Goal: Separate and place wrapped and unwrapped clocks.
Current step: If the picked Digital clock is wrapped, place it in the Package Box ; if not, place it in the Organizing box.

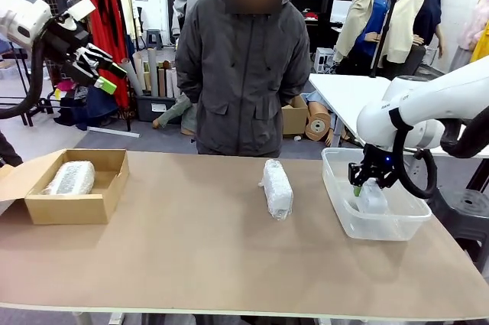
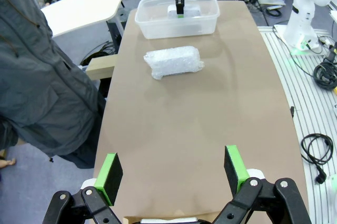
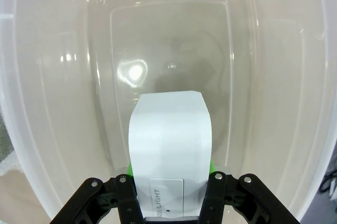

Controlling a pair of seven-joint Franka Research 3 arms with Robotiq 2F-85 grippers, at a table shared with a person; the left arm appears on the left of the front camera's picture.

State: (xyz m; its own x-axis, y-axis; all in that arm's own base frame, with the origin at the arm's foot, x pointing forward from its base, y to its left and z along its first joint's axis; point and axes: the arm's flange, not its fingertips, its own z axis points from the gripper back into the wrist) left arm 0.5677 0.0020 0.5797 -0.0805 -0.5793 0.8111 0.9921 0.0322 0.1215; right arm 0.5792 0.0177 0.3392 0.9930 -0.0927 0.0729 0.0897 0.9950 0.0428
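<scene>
Front: my right fingers, low inside the clear tub, grip the bare white clock; I'd set it flat before letting go. My left fingers hang high, spread wide, empty. One wrapped clock lies on the surface, a second wrapped clock in the cardboard box. Left wrist: nothing blocks the middle one. Right wrist: clock clamped over the tub floor.

Light was bright, even; shadows soft. Glare spot sat on the clear tub just ahead of the right gripper. Wrist views bowed at edges.
</scene>
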